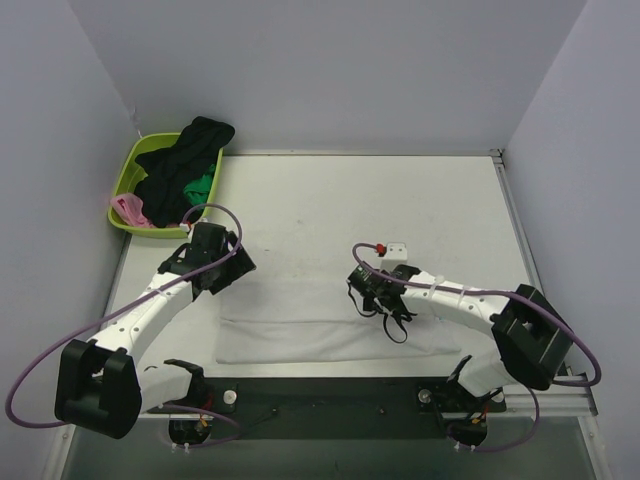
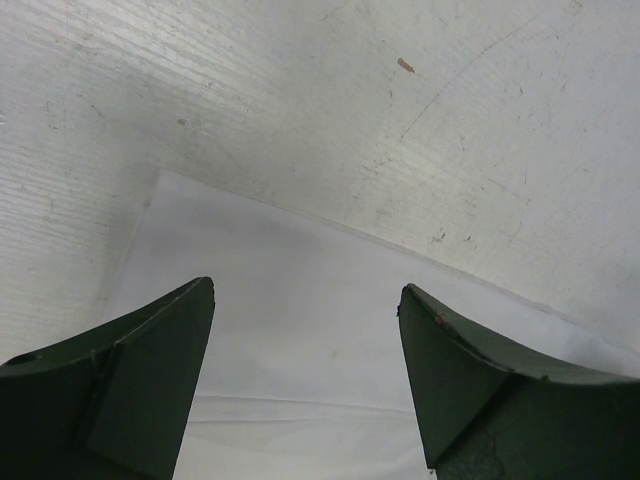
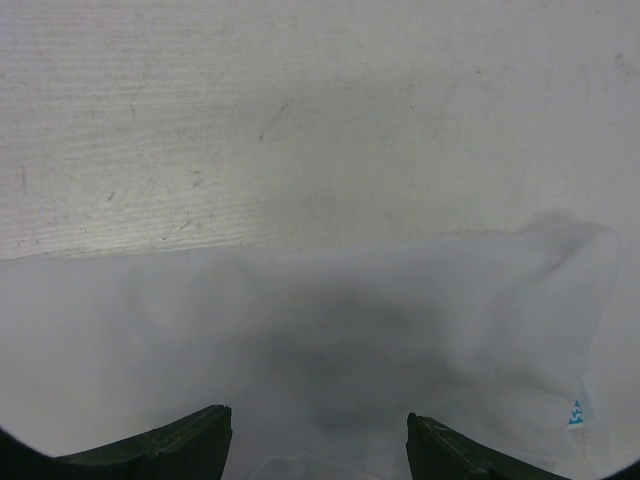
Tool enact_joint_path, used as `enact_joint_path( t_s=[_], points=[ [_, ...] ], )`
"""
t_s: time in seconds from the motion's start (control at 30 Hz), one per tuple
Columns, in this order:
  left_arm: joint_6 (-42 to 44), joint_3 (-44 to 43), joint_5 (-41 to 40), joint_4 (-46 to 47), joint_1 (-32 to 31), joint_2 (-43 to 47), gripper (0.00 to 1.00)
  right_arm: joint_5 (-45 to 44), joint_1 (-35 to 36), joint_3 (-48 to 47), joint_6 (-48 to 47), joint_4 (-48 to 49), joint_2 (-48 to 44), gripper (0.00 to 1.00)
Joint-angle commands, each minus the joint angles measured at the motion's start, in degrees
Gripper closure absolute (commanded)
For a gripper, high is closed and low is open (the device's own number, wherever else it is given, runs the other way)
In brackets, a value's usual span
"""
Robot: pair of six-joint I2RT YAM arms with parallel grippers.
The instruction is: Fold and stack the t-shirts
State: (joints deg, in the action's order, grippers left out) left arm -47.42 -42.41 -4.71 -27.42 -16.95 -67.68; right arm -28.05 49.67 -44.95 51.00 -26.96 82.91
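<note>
The white t-shirt (image 1: 310, 325) lies flat on the table near the front edge, folded into a wide band. It fills the lower part of the left wrist view (image 2: 300, 330) and the right wrist view (image 3: 300, 340), where a small blue tag shows at its right edge. My left gripper (image 1: 222, 262) is open and empty just above the shirt's far left corner. My right gripper (image 1: 378, 292) is open and empty above the shirt's far edge on the right. Black, green and pink t-shirts (image 1: 180, 175) are piled in the basket.
The lime green plastic basket (image 1: 128, 170) stands at the table's far left corner. A small white box with a red knob (image 1: 392, 250) is part of my right gripper. Grey walls close in the table on three sides.
</note>
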Motion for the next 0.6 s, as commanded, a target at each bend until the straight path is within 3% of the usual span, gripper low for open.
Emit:
enact_joint_path(
  t_s=[0.0, 0.33, 0.57],
  points=[
    [0.66, -0.39, -0.83, 1.67, -0.1, 0.27, 0.16, -0.34, -0.19, 2.05, 0.32, -1.87, -3.18, 0.3],
    [0.22, 0.66, -0.39, 2.72, -0.19, 0.27, 0.16, 3.0, 6.57, 4.43, 3.4, -8.28, -8.29, 0.31],
    [-0.13, 1.72, 0.05, 2.72, -0.28, 1.67, 0.16, 5.02, 13.16, 4.69, 7.87, -9.95, -5.14, 0.31]
  ],
)
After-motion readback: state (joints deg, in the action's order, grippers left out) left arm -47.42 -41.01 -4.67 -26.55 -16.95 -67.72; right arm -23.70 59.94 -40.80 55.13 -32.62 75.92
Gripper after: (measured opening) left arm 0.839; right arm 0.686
